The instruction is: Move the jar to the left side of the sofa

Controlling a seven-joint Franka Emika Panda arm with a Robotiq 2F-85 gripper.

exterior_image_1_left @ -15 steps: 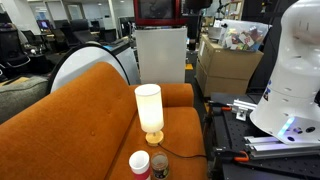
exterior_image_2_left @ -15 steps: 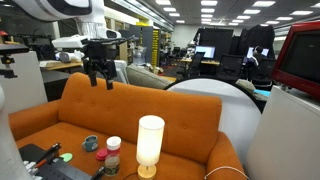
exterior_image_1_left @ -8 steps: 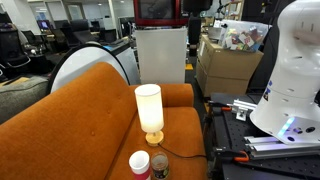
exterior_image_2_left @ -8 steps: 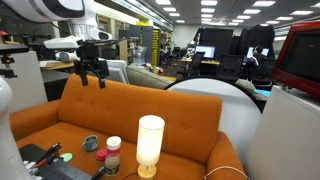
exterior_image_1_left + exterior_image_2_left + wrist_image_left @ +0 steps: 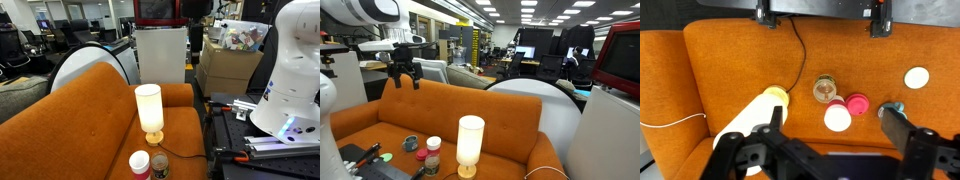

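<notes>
The jar, squat and of clear glass, stands on the seat of the burnt-orange sofa. It shows in both exterior views, beside the tall white cylinder. My gripper hangs high above the sofa, near the top of its backrest and far from the jar. In the wrist view the gripper is open and empty, and the jar shows far below between its two fingers.
A tall glowing white cylinder with a cable stands next to the jar. A pink lid, a white and pink cup, a white disc and a teal item also lie on the seat.
My gripper has moved along above the seat, leftward in the exterior view, and a little lower. The jar and the other things have not moved.
</notes>
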